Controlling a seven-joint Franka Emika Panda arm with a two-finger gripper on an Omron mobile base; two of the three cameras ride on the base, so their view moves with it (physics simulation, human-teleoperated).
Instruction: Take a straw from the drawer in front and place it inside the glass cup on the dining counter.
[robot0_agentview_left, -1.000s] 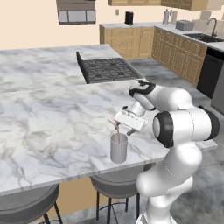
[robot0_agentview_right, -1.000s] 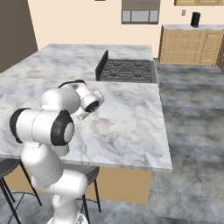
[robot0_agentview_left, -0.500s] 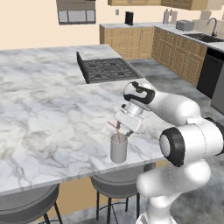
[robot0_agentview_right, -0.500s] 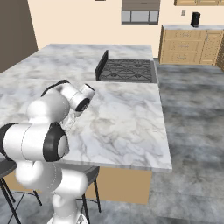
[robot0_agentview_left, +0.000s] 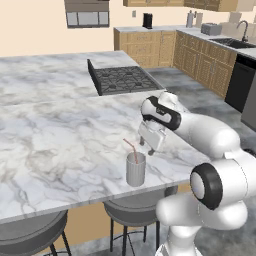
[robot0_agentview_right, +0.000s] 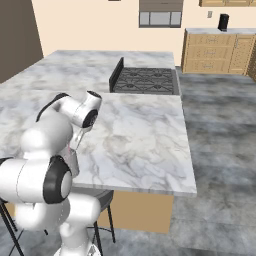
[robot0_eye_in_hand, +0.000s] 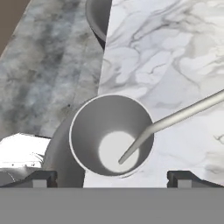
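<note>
- The thin reddish-pink straw with a bent top (robot0_agentview_left: 131, 149) already stands inside the small grey translucent ribbed glass cup (robot0_agentview_left: 135, 169), leaning against the rim; in the hand view its lower end rests on the cup's floor.
- The cup sits near the near edge of the white-and-grey veined marble worktop (robot0_agentview_left: 60, 140), above a round grey stool (robot0_agentview_left: 135, 212).
- The white arm's two-finger gripper (robot0_eye_in_hand: 112, 177) hovers just above the cup; its jaws stand wide apart, holding nothing.
- The step in hand looks like the retreat: draw the hand away from the cup, clear of the bent top.
- Brushing the straw could tip the light cup off the edge.
</note>
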